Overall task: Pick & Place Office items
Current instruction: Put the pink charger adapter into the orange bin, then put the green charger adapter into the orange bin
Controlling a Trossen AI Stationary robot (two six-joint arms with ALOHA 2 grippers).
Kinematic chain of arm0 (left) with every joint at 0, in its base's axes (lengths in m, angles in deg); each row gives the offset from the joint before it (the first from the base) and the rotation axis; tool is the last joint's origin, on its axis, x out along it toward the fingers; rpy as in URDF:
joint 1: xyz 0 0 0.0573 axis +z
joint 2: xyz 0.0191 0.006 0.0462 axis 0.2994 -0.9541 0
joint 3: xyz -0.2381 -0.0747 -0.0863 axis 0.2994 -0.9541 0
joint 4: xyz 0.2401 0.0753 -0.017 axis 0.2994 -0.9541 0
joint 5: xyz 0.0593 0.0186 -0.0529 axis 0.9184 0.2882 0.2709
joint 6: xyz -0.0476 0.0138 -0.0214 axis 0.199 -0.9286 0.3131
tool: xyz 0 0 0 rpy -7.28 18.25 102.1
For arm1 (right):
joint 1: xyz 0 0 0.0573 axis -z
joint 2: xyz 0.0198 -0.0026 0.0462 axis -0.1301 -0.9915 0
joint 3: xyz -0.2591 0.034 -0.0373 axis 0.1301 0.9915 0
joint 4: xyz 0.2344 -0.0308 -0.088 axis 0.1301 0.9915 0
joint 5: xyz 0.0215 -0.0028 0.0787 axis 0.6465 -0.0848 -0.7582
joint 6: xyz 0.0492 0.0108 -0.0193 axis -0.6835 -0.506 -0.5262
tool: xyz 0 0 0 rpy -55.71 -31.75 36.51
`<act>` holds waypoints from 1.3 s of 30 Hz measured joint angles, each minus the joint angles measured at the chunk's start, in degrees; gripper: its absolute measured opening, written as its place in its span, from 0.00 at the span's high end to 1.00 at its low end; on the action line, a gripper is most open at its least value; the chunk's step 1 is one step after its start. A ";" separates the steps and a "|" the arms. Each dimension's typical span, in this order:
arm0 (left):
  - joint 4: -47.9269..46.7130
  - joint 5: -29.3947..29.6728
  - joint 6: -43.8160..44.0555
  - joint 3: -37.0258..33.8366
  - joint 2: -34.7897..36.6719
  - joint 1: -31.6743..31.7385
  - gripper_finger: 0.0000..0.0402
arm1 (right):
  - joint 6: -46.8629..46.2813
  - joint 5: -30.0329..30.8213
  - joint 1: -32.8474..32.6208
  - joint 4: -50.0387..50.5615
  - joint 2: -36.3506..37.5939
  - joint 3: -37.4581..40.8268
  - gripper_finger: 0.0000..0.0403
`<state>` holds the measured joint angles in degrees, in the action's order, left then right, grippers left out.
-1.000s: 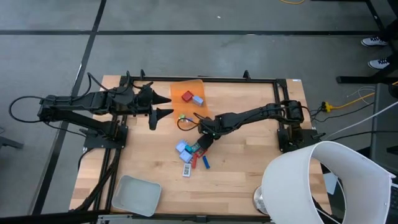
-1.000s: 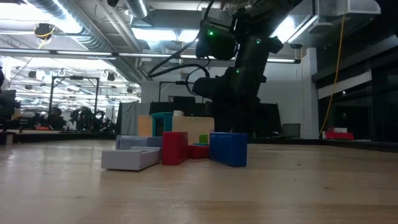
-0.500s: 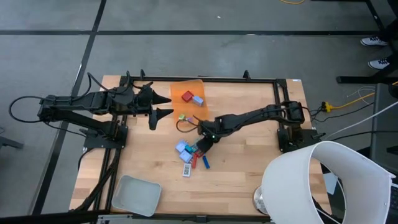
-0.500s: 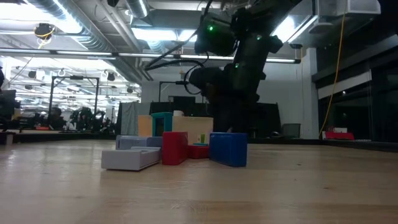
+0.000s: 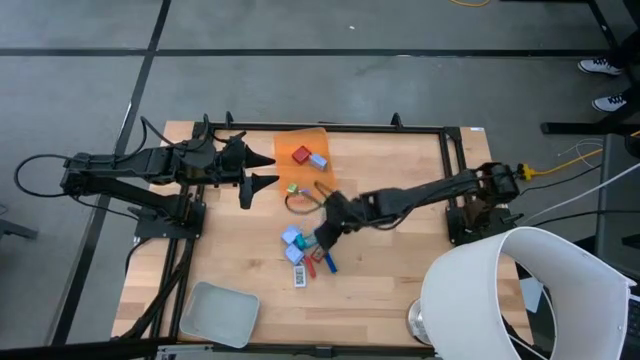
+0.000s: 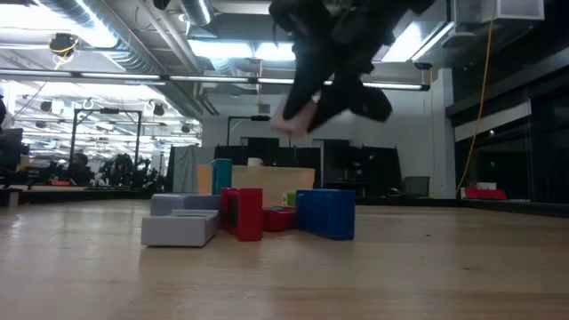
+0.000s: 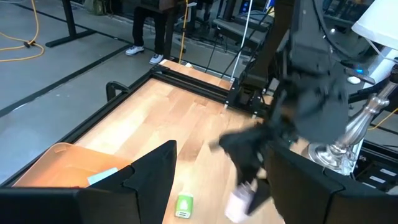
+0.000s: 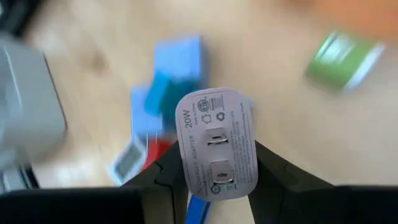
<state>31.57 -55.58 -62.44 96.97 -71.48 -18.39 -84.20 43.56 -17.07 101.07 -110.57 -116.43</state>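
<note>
The office items [image 5: 306, 256] lie in a small pile near the table's middle: blue, red, teal and pale grey pieces, seen low at the pile [image 6: 249, 216]. My right gripper [image 5: 326, 234] hangs above that pile, shut on a white plug adapter [image 8: 216, 144], which shows pale in the low view [image 6: 292, 114]. A green piece [image 5: 293, 187] lies alone nearer the orange bin [image 5: 303, 152], which holds a red and a blue piece. My left gripper [image 5: 272, 170] waits open beside the bin, toward the table's left. My right gripper pinches the white adapter between its two fingers [image 8: 168, 171], one on each side wall [image 8: 184, 155]. The prong face points back at the wrist camera. The fingers slant down from the table's right, and the adapter is lifted clear above the pile.
A pale grey tray [image 5: 218, 312] sits at the near left corner. A white lamp shade [image 5: 520, 295] covers the near right corner. A dark cable loop [image 5: 298, 200] hangs from my right arm's wrist. Bare wood stretches to the right of the pile.
My right gripper has risen from the pile, carrying the white adapter up clear of the table. Its arm has stretched higher and longer across the table. The red and teal pieces in the pile have shifted a little.
</note>
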 joint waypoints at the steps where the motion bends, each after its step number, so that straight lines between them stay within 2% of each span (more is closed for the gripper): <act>1: 0.00 -0.06 0.00 0.00 0.00 0.00 0.41 | 0.34 1.15 0.62 -0.20 0.87 0.00 0.71; 5: 0.02 -0.15 0.00 0.00 0.02 0.01 0.41 | 3.38 4.10 4.04 -4.13 3.00 0.00 0.71; 11: 0.02 -0.15 -0.03 0.00 0.02 0.02 0.41 | 8.87 3.36 11.68 -16.46 2.52 -0.05 0.71; 17: 0.07 -0.13 -0.04 0.00 0.02 0.02 0.41 | 11.58 1.53 18.66 -15.93 -0.33 0.04 0.71; 27: 0.02 -0.15 0.16 0.00 0.02 0.00 0.41 | 8.27 -8.28 24.37 -21.58 -8.11 0.02 0.70; 29: 0.04 -0.13 0.44 0.00 0.02 0.01 0.41 | 7.75 -8.89 24.60 -22.66 -8.69 0.02 0.64; 34: 0.02 -0.13 0.48 0.00 0.02 0.00 0.41 | 6.34 -7.39 25.07 -23.73 -8.81 0.02 0.39; 36: 0.02 -0.13 0.50 0.00 0.02 0.02 0.41 | 6.32 -8.32 25.37 -24.96 -8.81 0.02 0.35; 39: 0.03 -0.13 0.50 0.00 0.02 0.01 0.41 | 5.76 -9.80 25.57 -26.90 -8.81 0.02 0.35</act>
<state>31.60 -55.70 -61.94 96.97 -71.45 -18.38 -78.44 33.75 8.50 74.17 -119.38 -116.41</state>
